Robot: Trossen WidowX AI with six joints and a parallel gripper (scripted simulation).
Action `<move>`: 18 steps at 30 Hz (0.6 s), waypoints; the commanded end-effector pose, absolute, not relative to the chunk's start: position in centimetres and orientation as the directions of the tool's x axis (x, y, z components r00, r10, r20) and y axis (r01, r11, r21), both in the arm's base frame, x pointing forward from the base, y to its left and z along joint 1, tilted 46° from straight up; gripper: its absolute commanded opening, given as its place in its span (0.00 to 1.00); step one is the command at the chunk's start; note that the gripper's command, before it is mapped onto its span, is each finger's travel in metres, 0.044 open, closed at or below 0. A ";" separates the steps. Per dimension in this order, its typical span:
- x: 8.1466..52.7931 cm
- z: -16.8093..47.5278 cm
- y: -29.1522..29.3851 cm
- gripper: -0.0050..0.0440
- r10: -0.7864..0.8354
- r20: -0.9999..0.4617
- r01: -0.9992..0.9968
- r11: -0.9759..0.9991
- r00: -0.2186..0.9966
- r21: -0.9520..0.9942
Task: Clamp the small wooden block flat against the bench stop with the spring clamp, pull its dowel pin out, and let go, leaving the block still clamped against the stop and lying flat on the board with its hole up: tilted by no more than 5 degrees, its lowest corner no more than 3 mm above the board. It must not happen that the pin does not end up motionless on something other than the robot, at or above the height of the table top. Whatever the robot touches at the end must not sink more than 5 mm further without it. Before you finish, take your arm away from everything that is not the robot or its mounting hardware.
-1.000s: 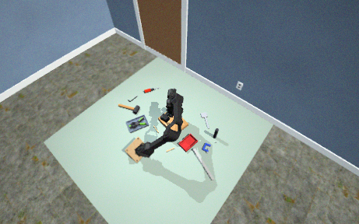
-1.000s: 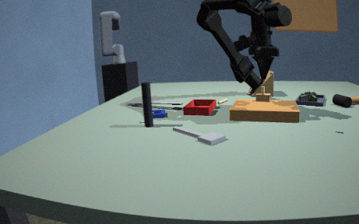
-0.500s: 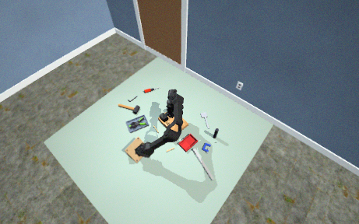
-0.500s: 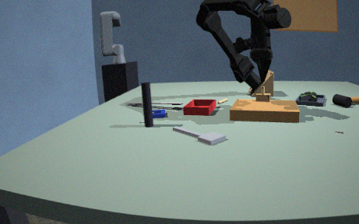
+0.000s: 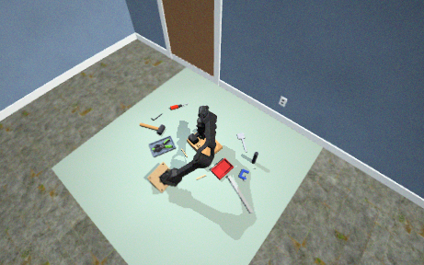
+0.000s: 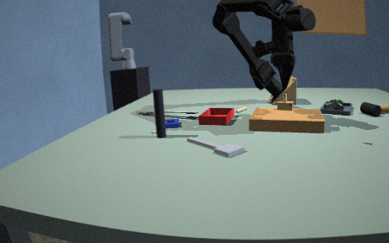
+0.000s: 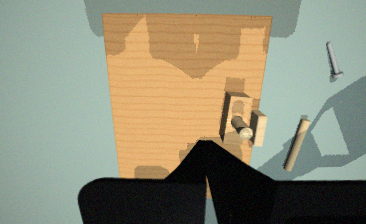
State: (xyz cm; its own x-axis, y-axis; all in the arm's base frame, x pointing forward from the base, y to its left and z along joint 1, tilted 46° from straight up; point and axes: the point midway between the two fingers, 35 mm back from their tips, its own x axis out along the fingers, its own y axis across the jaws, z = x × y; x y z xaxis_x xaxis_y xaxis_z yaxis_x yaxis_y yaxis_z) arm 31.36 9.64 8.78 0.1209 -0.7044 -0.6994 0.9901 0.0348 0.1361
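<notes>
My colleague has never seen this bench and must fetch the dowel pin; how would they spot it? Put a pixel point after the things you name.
Find the thick orange-brown wooden board [image 6: 286, 126] [image 7: 169, 110] on the pale green table. On it, near one edge, sits a small wooden block [image 6: 285, 105] [image 7: 238, 104]. The pin [image 7: 241, 128] is the round peg standing up out of that block, unlike the loose stick [image 7: 297, 145] lying off the board.
</notes>
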 end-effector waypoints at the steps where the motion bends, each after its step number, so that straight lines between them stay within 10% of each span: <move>1: 31.3 8.7 9.4 0.10 -0.708 -0.696 0.989 0.022 0.118 0.144; 18: 31.7 7.1 7.9 0.10 -0.707 -0.698 0.989 0.023 0.118 0.144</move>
State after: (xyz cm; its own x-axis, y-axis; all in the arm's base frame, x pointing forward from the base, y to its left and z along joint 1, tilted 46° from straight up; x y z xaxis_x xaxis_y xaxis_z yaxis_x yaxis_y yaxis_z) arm 31.78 8.63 7.61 0.1259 -0.7015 -0.7015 0.9880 0.0249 0.1524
